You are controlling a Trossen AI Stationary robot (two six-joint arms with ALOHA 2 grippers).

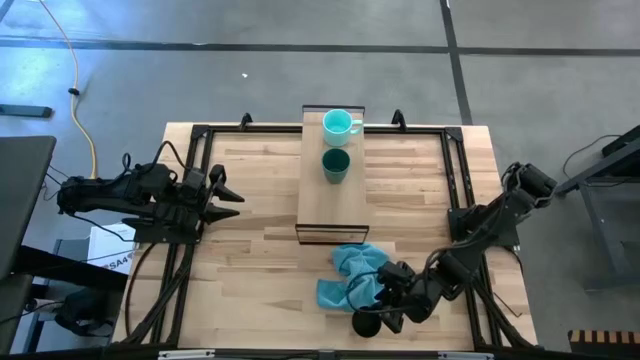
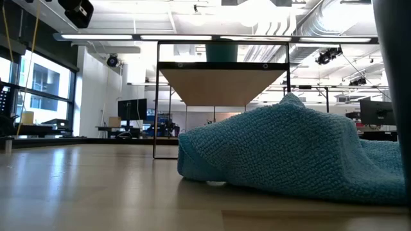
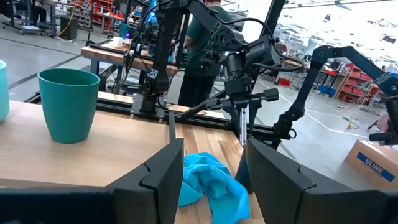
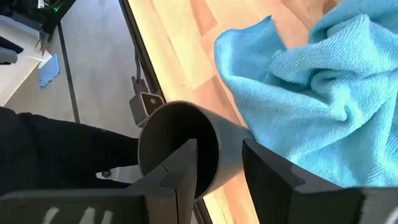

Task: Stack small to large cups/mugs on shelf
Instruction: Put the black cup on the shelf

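1. The right end effector (image 1: 385, 315) is low at the near edge of the bench (image 1: 250, 260), just beside the blue cloth (image 1: 345, 275).
2. The black cup (image 4: 180, 149) stands upright there. In the right wrist view one finger (image 4: 180, 168) reaches into its mouth and the other sits outside the wall, so the end effector is open around the cup's rim.
3. The shelf (image 1: 315, 200) runs down the middle of the bench from its far edge.
4. The turquoise mug (image 1: 338, 124) stands upright at the shelf's far end, handle to the right.
5. The dark green cup (image 1: 335, 165) stands upright on the shelf just beside the mug, on the near side; the two are apart.
6. The left end effector (image 1: 225, 190) waits over the left part of the bench, pointing toward the shelf, with its fingers spread and nothing between them.
7. In the low view the cloth fills the foreground, with the shelf's underside behind it.
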